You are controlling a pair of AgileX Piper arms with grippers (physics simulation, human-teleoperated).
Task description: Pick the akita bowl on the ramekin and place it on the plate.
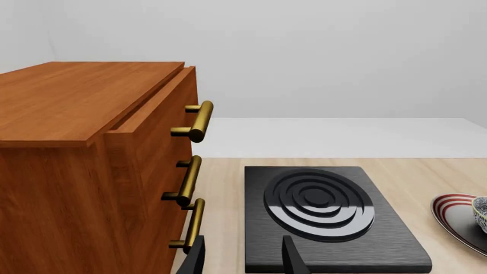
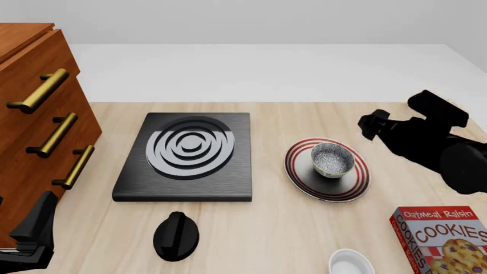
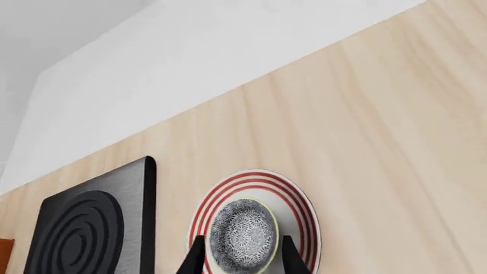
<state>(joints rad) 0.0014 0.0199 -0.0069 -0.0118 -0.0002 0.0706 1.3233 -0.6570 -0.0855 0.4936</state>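
Well above akita bowl point(image 2: 332, 159) — right arm point(image 2: 426, 140), fingers point(image 3: 292, 256) apart.

Wood-grain table point(image 2: 304, 240); glossy wood cabinet point(image 2: 31, 114); brassy handles point(image 2: 38, 91).

Worktop point(image 2: 304, 234): pale wood with fine lengthwise grain, far edge straight. Beyond that edge lies a flat light grey floor point(image 2: 266, 71), meeting a plain off-white wall point(image 2: 251, 20) with no windows or fixtures. At the left side of the worktop stands a reddish-brown wooden cabinet point(image 2: 27, 131), its top overhanging; three drawer fronts, each with a brass bar handle point(image 2: 38, 91). Light is even and diffuse, shadows soft
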